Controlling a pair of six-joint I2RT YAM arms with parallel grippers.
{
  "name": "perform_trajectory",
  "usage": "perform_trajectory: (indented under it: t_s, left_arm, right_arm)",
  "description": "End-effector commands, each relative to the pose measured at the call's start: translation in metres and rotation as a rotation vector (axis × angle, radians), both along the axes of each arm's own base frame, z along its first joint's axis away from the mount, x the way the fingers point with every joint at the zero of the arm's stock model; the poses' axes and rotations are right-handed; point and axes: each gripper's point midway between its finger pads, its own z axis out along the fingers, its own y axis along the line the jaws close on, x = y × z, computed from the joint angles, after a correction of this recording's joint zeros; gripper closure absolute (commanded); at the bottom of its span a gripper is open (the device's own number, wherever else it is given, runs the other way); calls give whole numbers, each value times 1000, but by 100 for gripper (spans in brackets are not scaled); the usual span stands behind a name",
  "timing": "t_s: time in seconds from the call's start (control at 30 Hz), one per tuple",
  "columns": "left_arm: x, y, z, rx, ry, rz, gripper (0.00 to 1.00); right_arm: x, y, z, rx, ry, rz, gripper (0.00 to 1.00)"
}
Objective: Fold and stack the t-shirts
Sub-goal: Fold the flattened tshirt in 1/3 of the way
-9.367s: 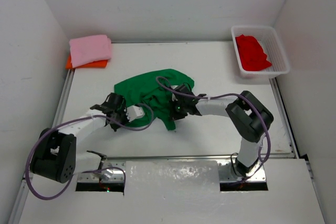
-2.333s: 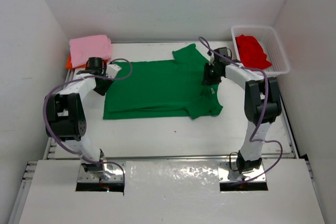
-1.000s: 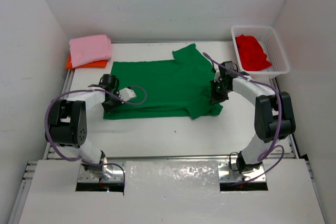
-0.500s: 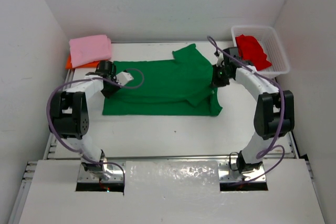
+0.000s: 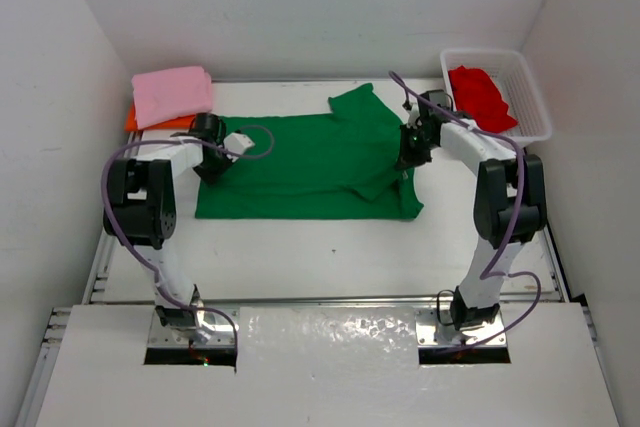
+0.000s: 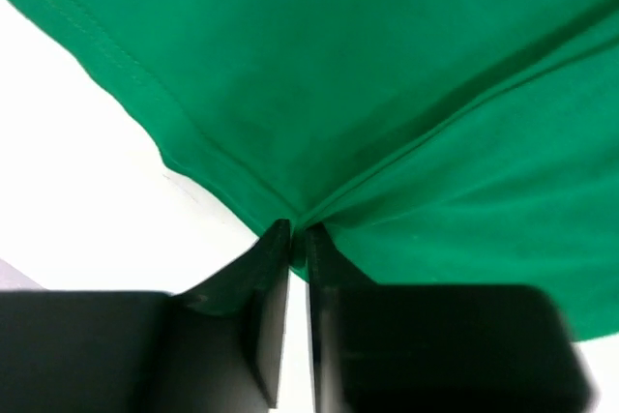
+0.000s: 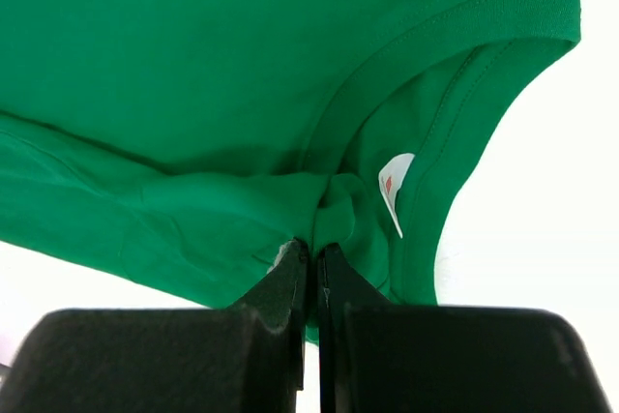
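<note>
A green t-shirt lies spread on the white table, its near long edge partly folded over. My left gripper is at the shirt's left edge and is shut on a pinch of green fabric; the left gripper holds it at the hem. My right gripper is at the shirt's right end, and the right gripper is shut on bunched fabric beside the collar and its white label. A folded pink t-shirt lies on a folded orange one at the back left. A red t-shirt lies crumpled in the basket.
A white mesh basket stands at the back right corner. White walls close in the table on the left, back and right. Both arms reach far out from their bases at the near edge, cables looping beside them.
Both grippers have shut on the green shirt's near edge and moved away from the bases. The near sleeve and edge now lie folded up over the shirt's body.
</note>
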Motion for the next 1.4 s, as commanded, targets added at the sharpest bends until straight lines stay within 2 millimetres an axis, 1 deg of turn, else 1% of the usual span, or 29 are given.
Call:
perform_trajectory:
  t_s: [0.0,0.17,0.2,0.23,0.27,0.3,0.33,0.37,0.4,0.43,0.47,0.5,0.53,0.57,0.6,0.63,0.67,0.7,0.77,0.8,0.83,0.87,0.9,1.1,1.2,1.23,1.27,1.33,1.37]
  left_arm:
    - [20,10,8,12,-68,85,87]
    - [36,27,14,58,-137,200,77]
    - [38,38,15,58,-141,239,73]
    - [43,40,19,51,-147,257,71]
    - [46,42,21,32,-151,284,69]
    - [47,47,23,18,-148,307,62]
    - [49,48,29,-2,-144,325,58]
    - [49,45,31,-48,-135,327,56]
    - [46,51,39,-71,-126,350,53]
    - [43,50,43,-122,-121,362,51]
    - [39,59,51,-159,-127,387,45]
    - [31,58,53,-212,-106,400,44]
    - [24,68,55,-231,-101,428,42]
    - [18,68,56,-248,-88,432,42]
    - [2,64,52,-265,-43,435,42]
    - [-5,56,49,-297,-13,413,40]
    - [-22,48,39,-317,43,406,38]
    - [-33,38,32,-355,86,397,37]
    - [-52,32,13,-372,157,411,32]
    - [-53,31,8,-373,158,428,31]
    - [-56,31,5,-373,163,434,31]
    - [-57,30,2,-377,165,439,30]
    - [-58,28,-2,-385,165,445,30]
    - [-57,15,-14,-456,175,447,22]
    - [-62,6,-22,-487,210,443,20]
    - [-63,2,-22,-500,212,435,22]
    - [-67,-1,-25,-501,222,432,27]
    - [-70,-7,-27,-505,232,411,36]
    - [-72,-11,-28,-506,238,396,46]
  right_arm:
    - [16,3,17,28,-55,-13,100]
    - [31,-1,12,30,-48,-46,99]
    - [33,-1,9,32,-32,-57,92]
    - [43,-2,15,34,-49,-58,82]
    - [45,-4,9,26,-31,-60,71]
    - [42,-7,7,8,-5,-52,55]
    - [50,-14,15,-29,-25,-61,51]
    - [50,-22,18,-56,-25,-73,49]
    - [43,-31,18,-95,-14,-84,47]
    - [40,-40,34,-90,-49,-108,48]
    - [40,-44,41,-69,-79,-141,48]
    - [21,-52,29,-17,-39,-173,49]
    - [15,-54,47,28,-83,-196,50]
    - [13,-64,50,71,-99,-257,53]
    - [-9,-68,32,84,-46,-285,64]
    - [-16,-78,31,78,-47,-323,73]
    - [-24,-79,32,71,-58,-330,81]
    - [-41,-79,15,63,-10,-334,88]
    - [-51,-69,1,110,25,-323,84]
    - [-64,-64,-13,125,70,-324,80]
    - [-70,-62,-20,137,93,-326,73]
    - [-72,-59,-25,151,101,-338,69]
    - [-83,-57,-35,159,126,-346,67]
    - [-93,-42,-47,185,127,-337,59]
    - [-91,-38,-57,215,142,-357,62]
    - [-91,-38,-59,221,147,-364,65]
    - [-88,-36,-62,237,143,-376,69]
    - [-90,-30,-63,273,151,-379,83]
    - [-88,-29,-62,285,146,-386,89]
